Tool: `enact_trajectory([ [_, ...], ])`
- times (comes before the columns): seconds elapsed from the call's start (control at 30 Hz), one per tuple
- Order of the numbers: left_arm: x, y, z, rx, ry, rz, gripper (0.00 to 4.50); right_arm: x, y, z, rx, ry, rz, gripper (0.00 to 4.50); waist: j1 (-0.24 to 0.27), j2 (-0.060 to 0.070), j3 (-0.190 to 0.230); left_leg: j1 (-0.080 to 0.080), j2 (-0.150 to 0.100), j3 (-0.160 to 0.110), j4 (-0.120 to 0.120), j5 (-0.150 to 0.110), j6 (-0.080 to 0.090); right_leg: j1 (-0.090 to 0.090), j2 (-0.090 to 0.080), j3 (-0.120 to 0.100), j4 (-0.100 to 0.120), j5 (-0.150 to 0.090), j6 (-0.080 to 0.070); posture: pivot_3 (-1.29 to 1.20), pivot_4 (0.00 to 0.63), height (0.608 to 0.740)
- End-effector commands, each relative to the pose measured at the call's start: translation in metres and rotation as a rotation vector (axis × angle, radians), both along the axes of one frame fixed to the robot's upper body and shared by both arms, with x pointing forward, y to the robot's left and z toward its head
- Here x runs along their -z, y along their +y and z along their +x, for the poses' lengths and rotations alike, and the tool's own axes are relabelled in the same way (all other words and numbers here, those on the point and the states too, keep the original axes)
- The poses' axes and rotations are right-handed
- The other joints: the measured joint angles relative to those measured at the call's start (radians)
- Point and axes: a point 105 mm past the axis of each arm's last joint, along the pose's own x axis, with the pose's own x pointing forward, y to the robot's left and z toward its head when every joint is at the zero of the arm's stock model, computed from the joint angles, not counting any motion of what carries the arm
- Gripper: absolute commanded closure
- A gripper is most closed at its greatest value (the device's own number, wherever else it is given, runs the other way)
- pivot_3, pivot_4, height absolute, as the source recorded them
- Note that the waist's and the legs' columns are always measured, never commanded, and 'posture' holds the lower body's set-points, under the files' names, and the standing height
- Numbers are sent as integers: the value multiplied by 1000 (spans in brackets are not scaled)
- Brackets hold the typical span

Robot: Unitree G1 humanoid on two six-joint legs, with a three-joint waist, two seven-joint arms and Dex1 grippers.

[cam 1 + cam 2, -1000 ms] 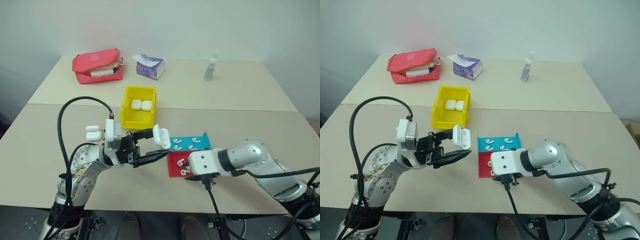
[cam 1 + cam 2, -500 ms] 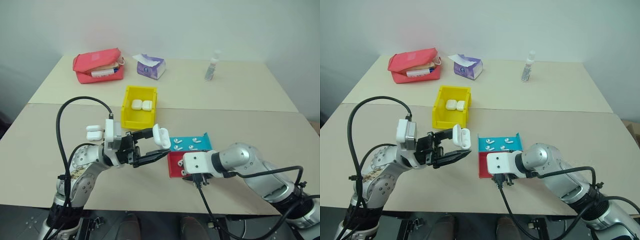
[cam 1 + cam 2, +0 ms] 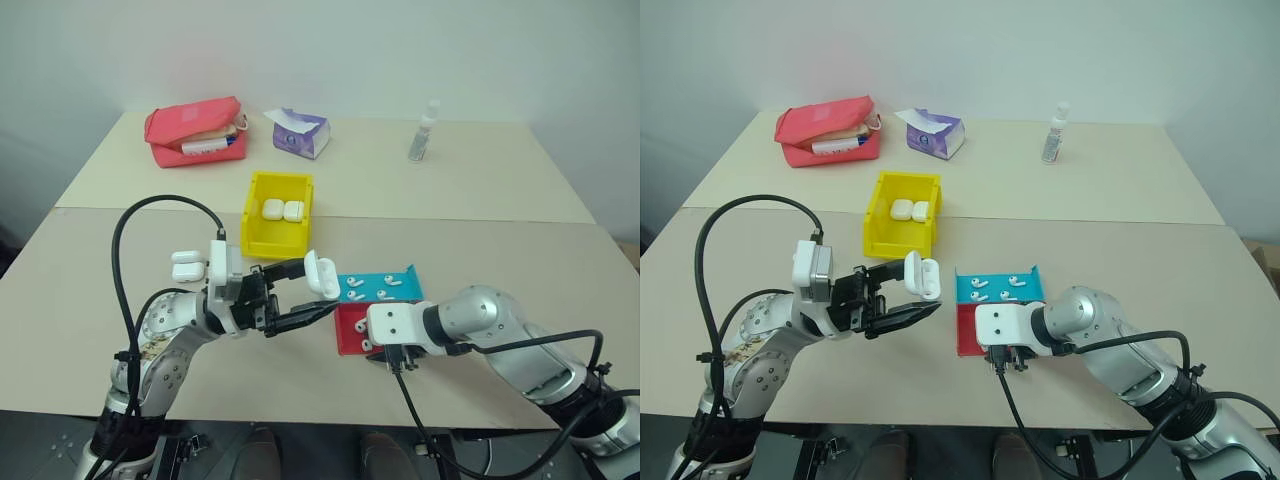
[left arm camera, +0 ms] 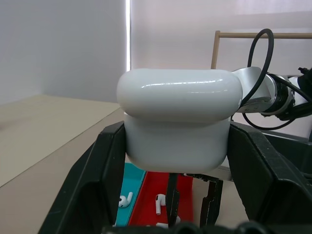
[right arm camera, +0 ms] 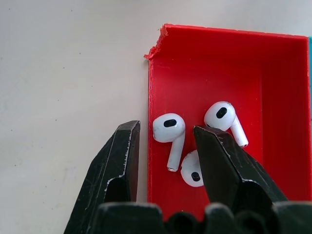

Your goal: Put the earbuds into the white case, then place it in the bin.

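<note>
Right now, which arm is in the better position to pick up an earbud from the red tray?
The right. Its gripper hangs open over the red tray, fingers straddling one earbud. The left gripper is shut on the white case.

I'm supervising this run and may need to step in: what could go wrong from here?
The right gripper is open, straddling the red tray's wall, with one earbud between its fingers; closing may pinch the wall or flick the earbud away. A second earbud lies against the first and could get knocked. The left gripper holds the case with its lid open, so an earbud can go in.
</note>
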Motion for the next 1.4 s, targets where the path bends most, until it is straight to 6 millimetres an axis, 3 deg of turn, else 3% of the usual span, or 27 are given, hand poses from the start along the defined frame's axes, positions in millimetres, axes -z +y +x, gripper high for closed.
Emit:
enact_trajectory([
  [0.03,-9,1,-7,10,-46,-8,1698,-8,1,2,11,-24,20,2354,0,0,0,0,0,0,0,0,0,0,0,0,0,0,0,0,150,740],
  [0.63,-8,1,-8,14,-45,-5,1698,-8,0,4,46,-14,29,2354,0,0,0,0,0,0,0,0,0,0,0,0,0,0,0,0,150,740],
  [0.83,-8,1,-7,15,-46,-4,1698,-7,-1,4,52,-14,26,3820,0,0,0,0,0,0,0,0,0,0,0,0,0,0,0,0,150,740],
  [1.13,-8,3,-7,17,-43,-2,1698,-10,0,3,62,-4,43,3862,0,0,0,0,0,0,0,0,0,0,0,0,0,0,0,0,150,740],
  [1.4,-9,15,4,-4,-13,-4,1698,-33,2,2,152,103,211,3862,0,0,0,0,0,0,0,0,0,0,0,0,0,0,0,0,150,740],
])
